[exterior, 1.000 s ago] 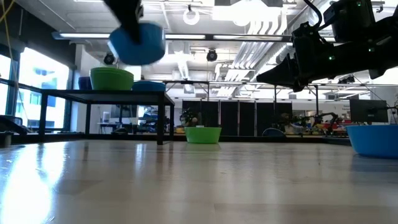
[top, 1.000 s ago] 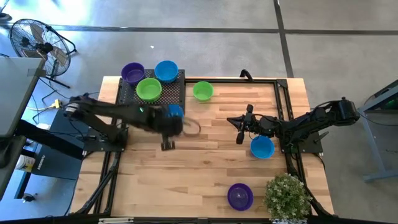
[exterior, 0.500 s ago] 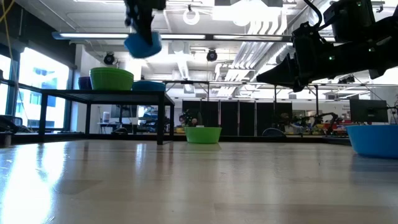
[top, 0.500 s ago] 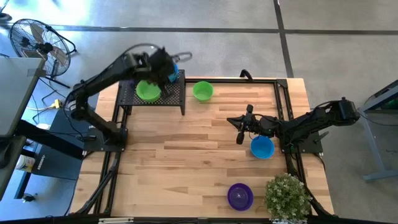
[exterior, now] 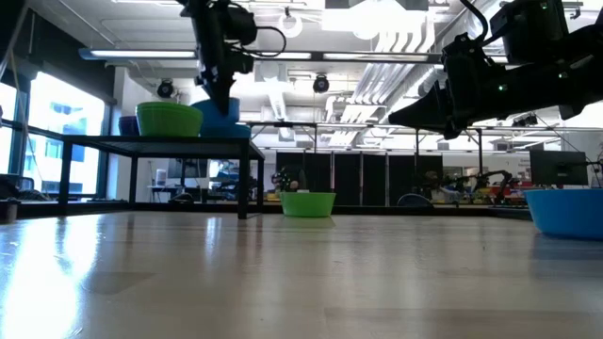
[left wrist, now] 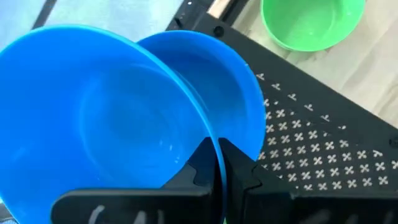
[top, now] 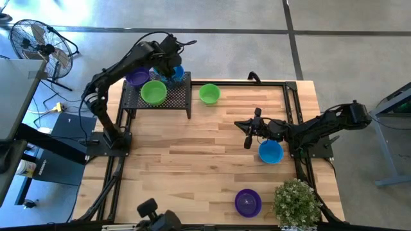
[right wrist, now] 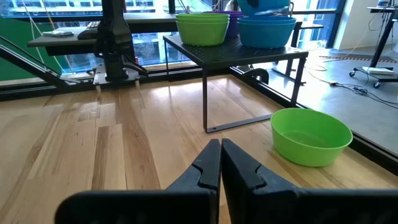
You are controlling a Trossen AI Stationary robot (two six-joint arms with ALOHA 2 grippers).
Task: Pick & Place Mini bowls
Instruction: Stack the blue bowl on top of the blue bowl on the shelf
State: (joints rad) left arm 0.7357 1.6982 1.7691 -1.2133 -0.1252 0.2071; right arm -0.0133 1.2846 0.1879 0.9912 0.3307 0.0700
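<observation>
The left claw has carried a blue bowl up from over the middle of the table to the black rack at the back. A second ago the bowl hung over the table; now it sits tilted just above another blue bowl already on the rack. It looks ready to be stacked there.

The left claw is pinched tight on the rim of the carried bowl.

The right claw is closed and holds nothing. It waits over the right side of the table, near one more blue bowl.

A green bowl and a purple bowl sit on the table too.
</observation>
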